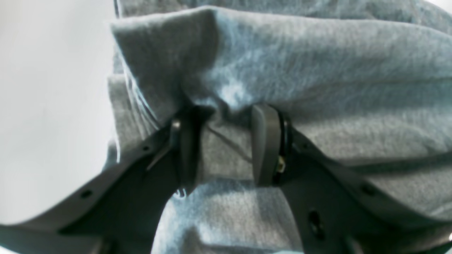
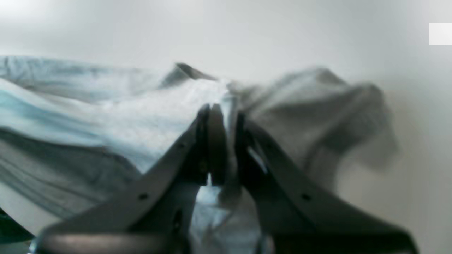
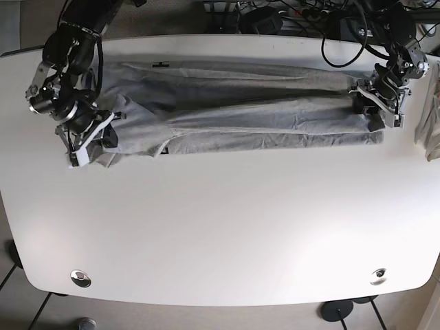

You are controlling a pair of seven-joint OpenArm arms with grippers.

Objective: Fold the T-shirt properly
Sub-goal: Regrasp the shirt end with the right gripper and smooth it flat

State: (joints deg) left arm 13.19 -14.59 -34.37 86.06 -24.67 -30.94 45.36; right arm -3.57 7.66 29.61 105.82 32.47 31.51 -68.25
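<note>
The grey T-shirt (image 3: 240,113) lies stretched in a long, lengthwise-folded band across the far half of the white table (image 3: 227,227). My left gripper (image 3: 377,102) is at the shirt's right end. In the left wrist view the gripper (image 1: 227,110) is closed on a bunched fold of the shirt (image 1: 317,70), with cloth puckered between its fingers. My right gripper (image 3: 93,136) is at the shirt's left end. In the right wrist view the gripper (image 2: 226,113) is pinched on an edge of the shirt (image 2: 116,123), lifting it a little off the table.
A pale cloth (image 3: 430,127) hangs at the table's right edge, close to my left arm. Cables and dark gear (image 3: 289,15) lie behind the table's far edge. The near half of the table is bare white surface.
</note>
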